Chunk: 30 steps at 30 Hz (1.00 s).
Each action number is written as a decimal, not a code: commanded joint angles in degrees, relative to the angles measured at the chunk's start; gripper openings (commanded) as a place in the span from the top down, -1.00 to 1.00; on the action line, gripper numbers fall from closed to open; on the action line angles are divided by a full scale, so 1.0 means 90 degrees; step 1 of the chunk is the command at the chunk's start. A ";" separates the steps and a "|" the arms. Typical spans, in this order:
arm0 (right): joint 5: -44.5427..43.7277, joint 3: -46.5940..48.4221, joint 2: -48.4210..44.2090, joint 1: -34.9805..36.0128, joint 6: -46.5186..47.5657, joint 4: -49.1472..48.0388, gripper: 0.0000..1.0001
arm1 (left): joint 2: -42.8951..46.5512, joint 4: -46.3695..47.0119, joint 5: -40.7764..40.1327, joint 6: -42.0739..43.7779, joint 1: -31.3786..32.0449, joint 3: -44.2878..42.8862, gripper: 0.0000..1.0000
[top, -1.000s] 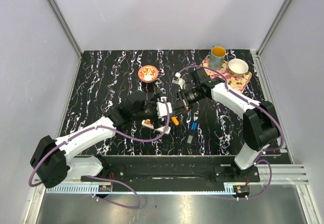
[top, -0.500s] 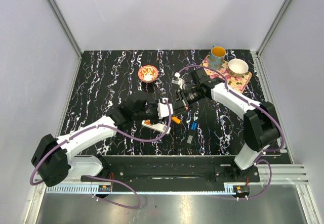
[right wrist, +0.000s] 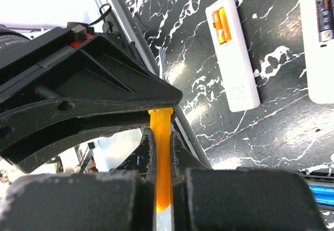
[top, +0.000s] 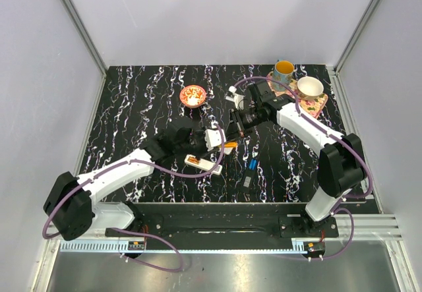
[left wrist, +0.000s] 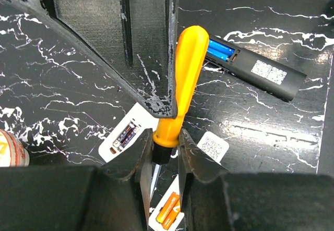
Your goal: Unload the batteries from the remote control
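A white remote control (top: 202,163) lies open on the black marbled table, and two orange batteries (left wrist: 168,213) show in its bay right under my left gripper. The right wrist view shows the same remote (right wrist: 233,59) and batteries (right wrist: 222,24). An orange-handled screwdriver (left wrist: 185,69) hangs between both grippers. My left gripper (left wrist: 164,142) is shut on its black collar, with the blade pointing down past the jaws. My right gripper (right wrist: 162,137) is shut on the orange handle (right wrist: 161,153). In the top view the two grippers meet at the screwdriver (top: 229,146).
A second white remote (left wrist: 122,137) with dark cells lies under the grippers. A black remote (left wrist: 250,67) with blue cells lies to the right, with a QR label (left wrist: 212,146) nearby. A small orange bowl (top: 193,95), a mug (top: 283,74) and a white bowl (top: 310,86) on a floral mat stand at the back.
My left gripper's jaws have closed from wide apart onto the screwdriver's collar. The right arm has drawn back and up slightly with the handle still in its grip.
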State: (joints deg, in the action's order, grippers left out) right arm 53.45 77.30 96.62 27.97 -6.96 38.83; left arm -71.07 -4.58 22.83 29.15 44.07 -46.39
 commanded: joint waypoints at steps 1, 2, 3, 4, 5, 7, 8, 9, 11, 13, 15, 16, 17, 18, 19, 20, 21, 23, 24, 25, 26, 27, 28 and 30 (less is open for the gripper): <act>-0.0106 0.0562 -0.0081 0.0067 -0.0564 -0.0837 0.65 | -0.0335 0.0108 0.0139 -0.0620 0.0044 -0.0265 1.00; -0.0264 0.0581 -0.0081 0.0047 -0.0719 -0.0983 0.49 | -0.0375 0.0108 0.0188 -0.0824 0.0025 -0.0285 1.00; -0.0430 0.0533 -0.0100 0.0018 -0.0895 -0.1158 0.18 | -0.0414 0.0108 0.0246 -0.0904 0.0005 -0.0324 1.00; -0.0750 0.0475 -0.0149 -0.0011 -0.1080 -0.1344 0.02 | -0.0462 0.0147 0.0227 -0.1011 0.0005 -0.0324 1.00; -0.0898 0.0348 -0.0188 -0.0060 -0.1488 -0.1781 -0.11 | -0.0482 0.0196 0.0208 -0.1244 -0.0014 -0.0314 1.00; -0.1423 0.0095 -0.0422 -0.0070 -0.1832 -0.2242 -0.55 | -0.0463 0.0333 0.0266 -0.1479 -0.0024 -0.0275 1.00; -0.1630 -0.0004 -0.0539 -0.0061 -0.2085 -0.2650 -0.72 | -0.0434 0.0381 0.0256 -0.1587 -0.0053 -0.0236 1.00; -0.1826 -0.0121 -0.0772 -0.0060 -0.2194 -0.2867 -0.86 | -0.0405 0.0469 0.0285 -0.1675 -0.0082 -0.0207 1.00; -0.2480 -0.0482 -0.1047 -0.0070 -0.2448 -0.3374 -0.99 | -0.0240 0.0703 0.0325 -0.2025 -0.0170 -0.0080 1.00; -0.2919 -0.0929 -0.1447 -0.0070 -0.2605 -0.3746 -0.99 | -0.0122 0.1045 0.0568 -0.2464 -0.0258 0.0066 1.00; -0.3009 -0.1282 -0.1846 -0.0070 -0.2644 -0.4322 -0.99 | 0.0074 0.1435 0.0772 -0.2826 -0.0424 0.0183 1.00; -0.2903 -0.1719 -0.1984 -0.0070 -0.2644 -0.4730 -1.00 | 0.0132 0.1514 0.0861 -0.3128 -0.0473 0.0223 1.00; -0.2825 -0.1965 -0.2140 -0.0070 -0.2673 -0.5382 -0.99 | 0.0191 0.1640 0.0920 -0.3218 -0.0570 0.0262 1.00; -0.2727 -0.2209 -0.2470 -0.0070 -0.2712 -0.5746 -0.99 | 0.0278 0.1719 0.1094 -0.3441 -0.0629 0.0281 1.00; -0.2620 -0.2666 -0.2638 -0.0070 -0.2781 -0.6079 -0.99 | 0.0318 0.1749 0.1193 -0.3695 -0.0678 0.0291 1.00; -0.2541 -0.2854 -0.2804 -0.0070 -0.2810 -0.6623 -0.99 | 0.0357 0.1904 0.1262 -0.3852 -0.0804 0.0311 1.00; -0.2492 -0.3001 -0.3096 -0.0061 -0.2810 -0.6812 -0.99 | 0.0454 0.2002 0.1504 -0.4008 -0.0873 0.0379 1.00; -0.2443 -0.3363 -0.3361 -0.0070 -0.2869 -0.7202 -0.99 | 0.0591 0.2420 0.1788 -0.4448 -0.1087 0.0467 1.00; -0.2404 -0.3441 -0.3585 -0.0070 -0.2869 -0.7321 -0.99 | 0.0737 0.2558 0.2060 -0.4585 -0.1176 0.0583 1.00; -0.2278 -0.3568 -0.3664 -0.0070 -0.2888 -0.7419 -1.00 | 0.0816 0.2724 0.2150 -0.4876 -0.1234 0.0633 1.00; -0.2161 -0.3627 -0.3723 -0.0070 -0.2918 -0.7719 -0.99 | 0.0884 0.2996 0.2238 -0.5005 -0.1351 0.0672 1.00; -0.2063 -0.3686 -0.3820 -0.0070 -0.2947 -0.7877 -0.99 | 0.1001 0.3105 0.2432 -0.5132 -0.1401 0.0701 1.00; -0.1869 -0.3725 -0.3850 -0.0061 -0.3063 -0.8024 -0.99 | 0.1031 0.3193 0.2540 -0.5307 -0.1449 0.0701 1.00; -0.1614 -0.3657 -0.3763 -0.0060 -0.3201 -0.8327 -0.99 | 0.1128 0.3234 0.2629 -0.5416 -0.1508 0.0643 1.00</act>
State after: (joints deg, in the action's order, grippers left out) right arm 33.65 43.94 63.64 27.46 -33.12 -24.03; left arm -63.88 15.42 39.57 -12.64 31.64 -40.32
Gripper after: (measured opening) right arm 0.993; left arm 0.246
